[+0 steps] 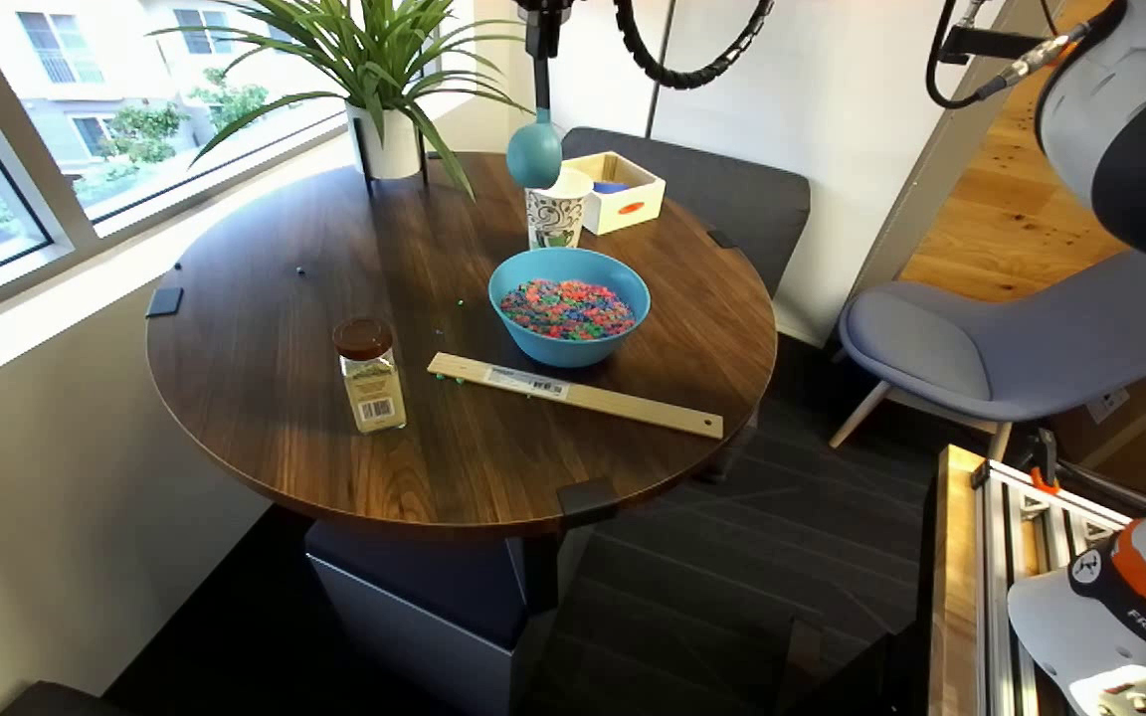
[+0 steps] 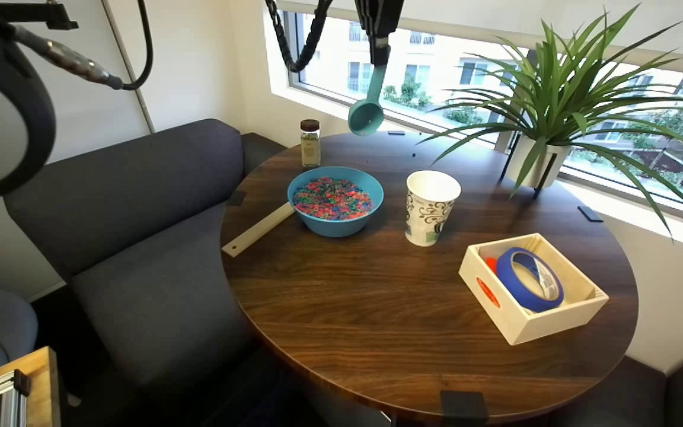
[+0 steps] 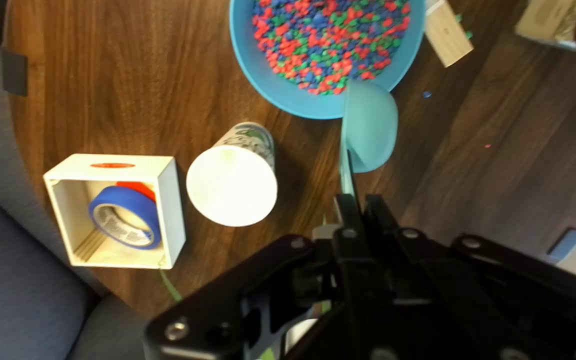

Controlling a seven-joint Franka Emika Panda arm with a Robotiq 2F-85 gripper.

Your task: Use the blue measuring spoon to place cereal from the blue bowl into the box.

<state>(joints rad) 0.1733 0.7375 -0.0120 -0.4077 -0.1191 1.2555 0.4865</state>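
The fingers (image 3: pixel 346 214) pinch the handle of the blue measuring spoon (image 2: pixel 367 114) tight. The spoon hangs down below them, up over the table (image 2: pixel 341 302), with its round scoop at the bottom. The cereal (image 2: pixel 332 198) is in the blue bowl (image 2: pixel 334 228), lots of tiny red, blue and green bits. The box (image 2: pixel 506 320) is on the table, well apart from the bowl, and a roll of blue tape (image 2: pixel 513 289) is inside it. A paper cup (image 2: pixel 427 216) stands between the bowl and the box. A flat wooden stick (image 2: pixel 258 230) lies just beside the bowl, and a jar (image 2: pixel 310 147) with a brown lid stands farther off
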